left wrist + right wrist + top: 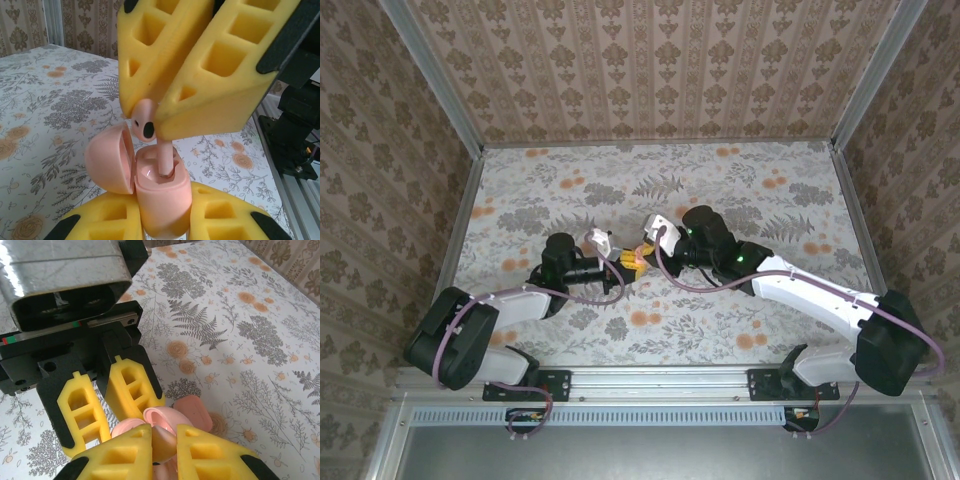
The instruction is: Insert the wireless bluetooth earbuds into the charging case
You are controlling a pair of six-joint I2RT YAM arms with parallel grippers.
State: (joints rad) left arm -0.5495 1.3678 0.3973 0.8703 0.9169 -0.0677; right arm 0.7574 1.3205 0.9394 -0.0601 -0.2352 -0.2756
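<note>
scene: two arms meet near the middle of the flowered bench (780,200); from above, the left arm comes in from 7 o'clock and the right arm from 4 o'clock.
left hand (618,266): closed, gripping the charging case (162,200) by its two sides. in the left wrist view its yellow fingers (95,220) are at 6 o'clock, one on each side of the case body.
charging case: held upright between the left fingers, opening turned to 12 o'clock in the left wrist view. from above it is a small pink spot (635,262) between the two hands.
lid (110,160): open, hanging from the hinge at 9 o'clock of the case body, its hollow side turned to the case.
right hand (150,117): closed, gripping the earbud (144,120) by its head. it comes down from 12 o'clock right above the case.
earbud: salmon-pink, head pinched between the right fingertips, stem (165,157) pointing to 6 o'clock. the end of the stem is already inside the right well of the case; the head is well above the rim.
right wrist view: own yellow fingers (120,455) at 6 o'clock are closed around a pink piece in shadow; the left hand (117,422) faces them from 10 o'clock.
second earbud: i cannot tell where it is.
</note>
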